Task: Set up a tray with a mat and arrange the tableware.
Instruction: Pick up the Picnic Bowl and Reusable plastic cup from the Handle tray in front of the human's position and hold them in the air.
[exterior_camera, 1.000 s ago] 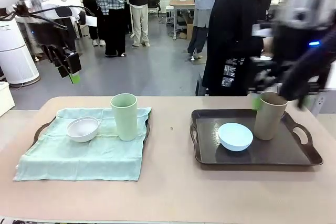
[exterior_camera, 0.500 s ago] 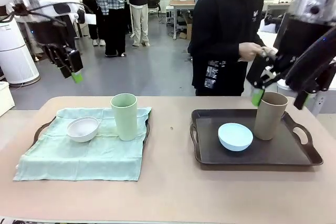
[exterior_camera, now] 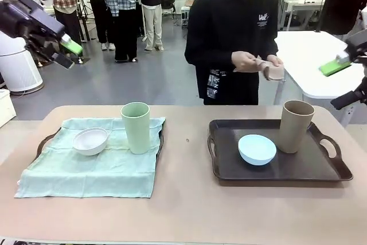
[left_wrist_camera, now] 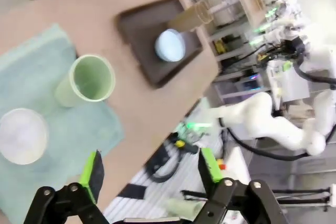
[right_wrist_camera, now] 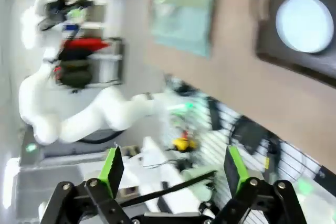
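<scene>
**Both tools spread, gripping nothing**

My left tool and right tool hang high off the tabletop, jaws wide. White bowl and green cup sit on the mat. Blue bowl and tan cup sit in the dark tray.

Beige table: covered tray, dark tray

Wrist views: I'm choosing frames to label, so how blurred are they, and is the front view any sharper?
Left wrist view: motion-smeared, the pale green cup and white bowl soft-edged. Right wrist view: heavier smear, the light blue bowl a hazy disc. Front view: the tan-brown cup and dark tray crisp, lighting even.
</scene>
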You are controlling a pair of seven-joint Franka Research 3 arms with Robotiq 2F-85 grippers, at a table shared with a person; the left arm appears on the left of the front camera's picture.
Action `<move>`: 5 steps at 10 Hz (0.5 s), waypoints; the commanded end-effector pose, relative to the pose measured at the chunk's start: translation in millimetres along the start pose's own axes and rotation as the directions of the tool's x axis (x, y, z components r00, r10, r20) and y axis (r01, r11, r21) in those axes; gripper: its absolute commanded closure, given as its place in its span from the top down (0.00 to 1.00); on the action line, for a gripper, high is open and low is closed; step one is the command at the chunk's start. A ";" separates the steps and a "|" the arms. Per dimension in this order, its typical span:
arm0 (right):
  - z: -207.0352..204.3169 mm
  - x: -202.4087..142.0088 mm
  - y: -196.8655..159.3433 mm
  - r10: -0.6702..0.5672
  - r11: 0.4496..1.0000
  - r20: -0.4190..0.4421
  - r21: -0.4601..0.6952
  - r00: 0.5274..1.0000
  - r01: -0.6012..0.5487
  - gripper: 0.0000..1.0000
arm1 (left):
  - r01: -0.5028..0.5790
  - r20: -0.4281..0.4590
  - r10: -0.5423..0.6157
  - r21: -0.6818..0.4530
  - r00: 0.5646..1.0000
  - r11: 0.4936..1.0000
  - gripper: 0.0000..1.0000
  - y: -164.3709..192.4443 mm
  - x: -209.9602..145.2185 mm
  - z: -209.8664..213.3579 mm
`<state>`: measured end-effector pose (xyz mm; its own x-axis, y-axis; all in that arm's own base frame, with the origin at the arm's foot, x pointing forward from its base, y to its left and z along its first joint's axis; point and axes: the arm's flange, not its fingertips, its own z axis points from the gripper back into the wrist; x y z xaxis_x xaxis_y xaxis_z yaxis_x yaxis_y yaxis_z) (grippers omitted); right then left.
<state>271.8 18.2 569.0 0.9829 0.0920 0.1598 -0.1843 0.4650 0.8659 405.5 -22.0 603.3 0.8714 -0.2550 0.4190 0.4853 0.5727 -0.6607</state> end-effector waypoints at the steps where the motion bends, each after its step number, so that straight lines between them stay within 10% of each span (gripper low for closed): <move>1: -8.3 -9.7 -13.3 0.007 0.990 -0.006 0.141 1.000 -0.006 1.00 | -0.023 0.058 0.031 -0.140 0.998 0.990 1.00 7.8 -12.4 -7.4; 5: 0.1 -11.8 -37.0 -0.129 0.977 0.046 0.175 0.991 0.119 1.00 | -0.161 0.101 0.196 -0.278 0.975 0.947 1.00 23.3 -52.1 -43.3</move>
<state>272.0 -2.9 543.6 0.9951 0.0127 0.0981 -0.0969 0.3260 0.9404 390.8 -29.4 549.4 0.9329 -0.1049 0.3444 0.3578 0.3785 -0.8537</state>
